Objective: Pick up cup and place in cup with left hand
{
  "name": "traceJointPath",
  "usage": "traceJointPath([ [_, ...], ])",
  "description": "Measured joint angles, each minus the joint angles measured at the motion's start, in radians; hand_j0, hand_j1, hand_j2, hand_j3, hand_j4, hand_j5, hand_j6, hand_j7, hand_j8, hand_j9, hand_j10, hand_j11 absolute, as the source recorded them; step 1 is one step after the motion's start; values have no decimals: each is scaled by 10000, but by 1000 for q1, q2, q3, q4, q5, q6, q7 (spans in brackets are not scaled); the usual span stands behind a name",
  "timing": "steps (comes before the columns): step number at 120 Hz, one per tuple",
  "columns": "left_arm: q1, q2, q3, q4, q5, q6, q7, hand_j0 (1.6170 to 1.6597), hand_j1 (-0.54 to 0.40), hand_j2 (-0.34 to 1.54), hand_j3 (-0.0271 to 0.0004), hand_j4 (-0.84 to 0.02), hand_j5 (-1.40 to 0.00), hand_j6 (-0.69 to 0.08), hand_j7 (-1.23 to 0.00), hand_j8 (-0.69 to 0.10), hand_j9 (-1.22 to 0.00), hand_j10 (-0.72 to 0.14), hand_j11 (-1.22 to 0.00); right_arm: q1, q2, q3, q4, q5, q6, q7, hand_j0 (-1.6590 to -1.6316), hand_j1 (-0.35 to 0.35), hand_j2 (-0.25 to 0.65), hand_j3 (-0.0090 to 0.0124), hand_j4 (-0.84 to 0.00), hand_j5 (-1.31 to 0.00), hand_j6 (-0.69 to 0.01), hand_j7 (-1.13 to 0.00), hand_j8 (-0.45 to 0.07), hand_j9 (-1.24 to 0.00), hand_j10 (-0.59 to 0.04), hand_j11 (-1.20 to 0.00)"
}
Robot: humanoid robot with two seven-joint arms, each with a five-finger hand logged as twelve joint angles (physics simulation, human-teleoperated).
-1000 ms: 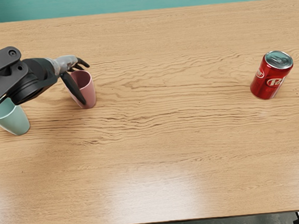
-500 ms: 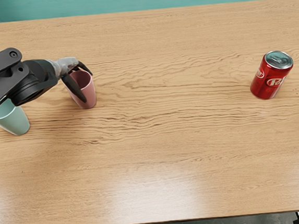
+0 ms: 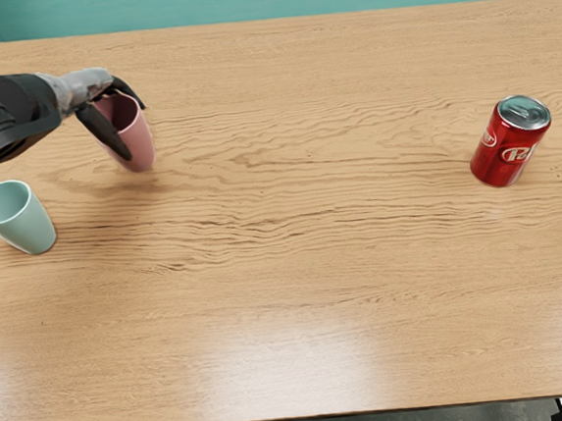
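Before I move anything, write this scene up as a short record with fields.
left hand: fingers closed around the pink cup
pink cup: in the left hand, apparently off the table
mint cup: on the table, mouth up, with nothing visible inside
soda can: red, standing at the picture's right
right hand: not in view
task status: pink cup not in the mint cup

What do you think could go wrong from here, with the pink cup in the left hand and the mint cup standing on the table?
The pink cup might slip or twist, as the left hand grips it near its rim. If lowered off-centre, its base could catch the rim of the mint cup and perhaps tip it over.
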Motion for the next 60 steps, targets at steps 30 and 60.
traceJointPath([
  [30,-30,109,-8,-74,-16,-77,0,16533,-1765,2086,0,-4052,-6834,-2325,-6846,-1970,-6822,-3276,-6674,0,0,0,0,0,0,0,-16581,-3489,-3,0,0,1,7,0,5,0,3,0],
  [60,-79,230,-14,-123,-63,-200,0,16533,-1776,2169,0,-3979,-6698,-2378,-6792,-1825,-6860,-3260,-6710,0,0,0,0,0,0,0,-16581,-3489,-3,0,0,1,9,0,7,1,4,0],
])
